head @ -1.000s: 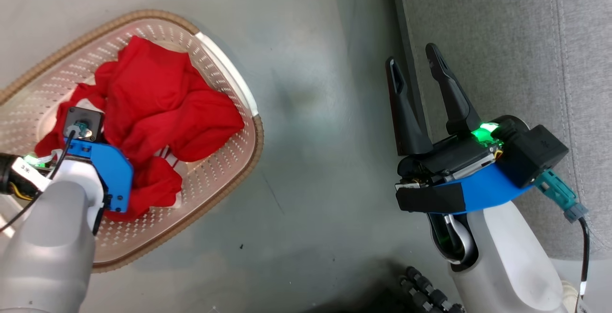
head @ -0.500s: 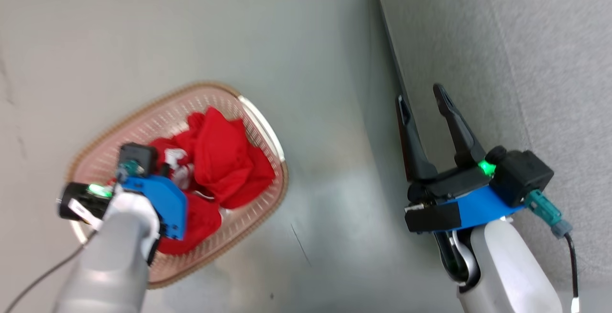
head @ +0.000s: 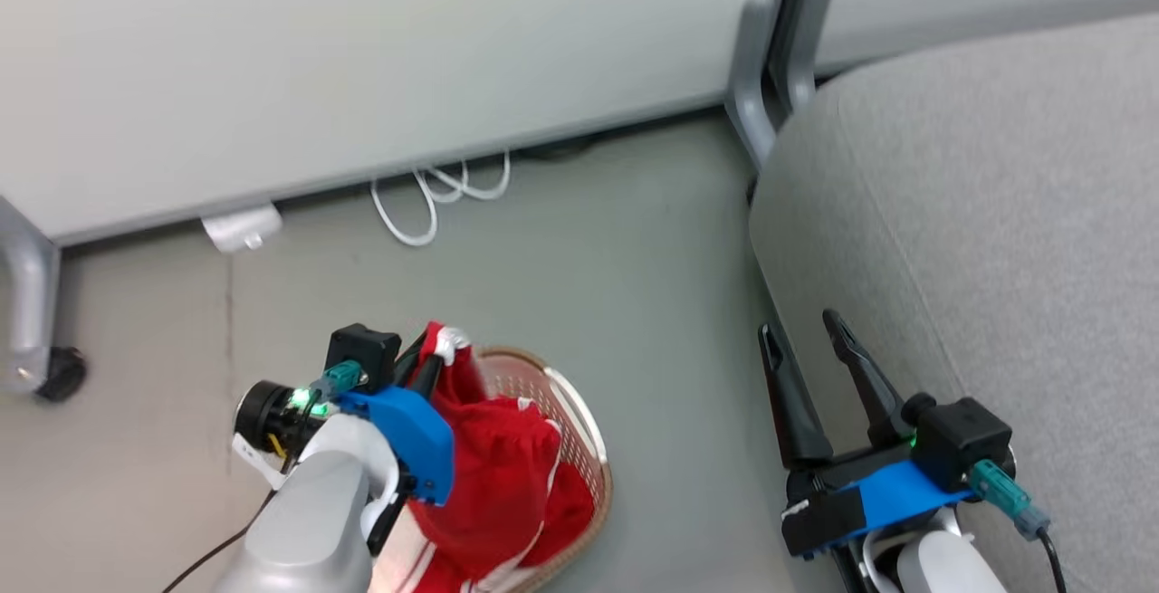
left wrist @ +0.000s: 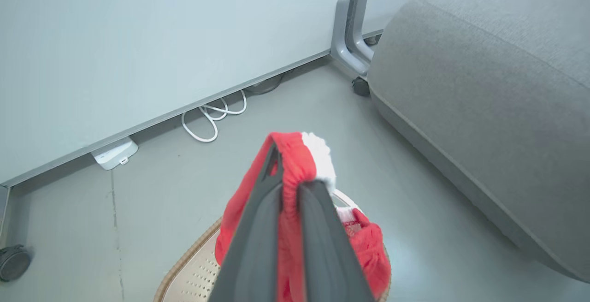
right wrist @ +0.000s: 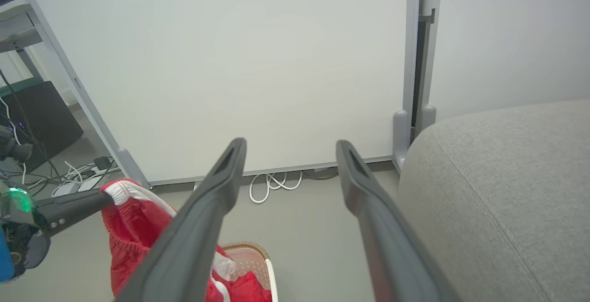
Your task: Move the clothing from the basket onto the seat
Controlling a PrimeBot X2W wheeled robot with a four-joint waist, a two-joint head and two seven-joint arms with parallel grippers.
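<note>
Head view, largest item first, all positions referenced to the basket. The grey seat stands to the right of the basket, well apart from it, with bare floor between. A pale partition panel runs along the floor beyond the basket. The basket sits on the floor with its brown rim showing on the right side. The red clothing is partly raised above the basket. My left tool is clenched on its elastic band, which has white trim, and the cloth hangs down from it toward the basket. More red cloth lies inside. My right tool is released and carries nothing. It hangs to the right of the basket, just beside the seat's edge. A white cable lies looped on the floor beyond the basket, at the foot of the panel.
</note>
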